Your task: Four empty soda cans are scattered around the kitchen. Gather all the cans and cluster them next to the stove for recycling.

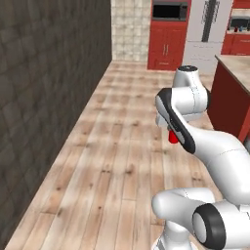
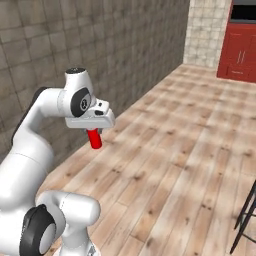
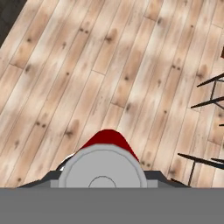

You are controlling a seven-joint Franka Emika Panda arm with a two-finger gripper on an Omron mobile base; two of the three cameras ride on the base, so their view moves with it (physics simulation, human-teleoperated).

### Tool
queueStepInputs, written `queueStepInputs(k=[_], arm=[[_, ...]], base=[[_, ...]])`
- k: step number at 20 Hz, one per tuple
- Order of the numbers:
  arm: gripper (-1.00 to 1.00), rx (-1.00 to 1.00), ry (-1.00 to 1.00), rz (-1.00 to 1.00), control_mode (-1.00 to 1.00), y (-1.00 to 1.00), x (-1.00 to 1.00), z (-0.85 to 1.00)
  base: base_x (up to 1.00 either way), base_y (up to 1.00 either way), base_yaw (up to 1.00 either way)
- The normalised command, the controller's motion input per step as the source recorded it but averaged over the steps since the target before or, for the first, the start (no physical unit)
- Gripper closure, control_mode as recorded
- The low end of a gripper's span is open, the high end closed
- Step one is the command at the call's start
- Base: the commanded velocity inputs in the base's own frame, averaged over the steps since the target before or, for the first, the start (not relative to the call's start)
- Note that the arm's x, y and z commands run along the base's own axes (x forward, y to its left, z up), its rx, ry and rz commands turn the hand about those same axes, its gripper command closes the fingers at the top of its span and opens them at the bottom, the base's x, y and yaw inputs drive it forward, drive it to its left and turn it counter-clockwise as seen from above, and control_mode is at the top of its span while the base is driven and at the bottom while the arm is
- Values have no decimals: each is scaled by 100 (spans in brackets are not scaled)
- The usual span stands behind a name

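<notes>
The main risk from here is the small red cylindrical soda can with a silver top (image 2: pixel 94 138) slipping out of the hand (image 2: pixel 93 131) while the base carries it across the wood plank floor (image 2: pixel 190 150); only the can's upper part seems pinched, so a jolt or a sharp swing of the arm could loosen it. A second risk is clipping the black metal stool legs (image 3: pixel 205 100) that stand off to one side below the hand. The hand is closed on the can, which hangs straight down from between the fingers, upright, its silver top (image 3: pixel 102 168) pressed close against the palm, well above the floor.
</notes>
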Motion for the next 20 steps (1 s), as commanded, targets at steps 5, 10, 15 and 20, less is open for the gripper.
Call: queueStepInputs(k=[5, 10, 15, 20], arm=[[100, 0, 0, 0, 100, 0, 0, 0], [100, 0, 0, 0, 100, 0, 0, 0], [100, 0, 0, 0, 100, 0, 0, 0], [100, 0, 0, 0, 100, 0, 0, 0]], base=[[97, 1, -12], [99, 3, -11], [97, 2, -11], [89, 0, -12]])
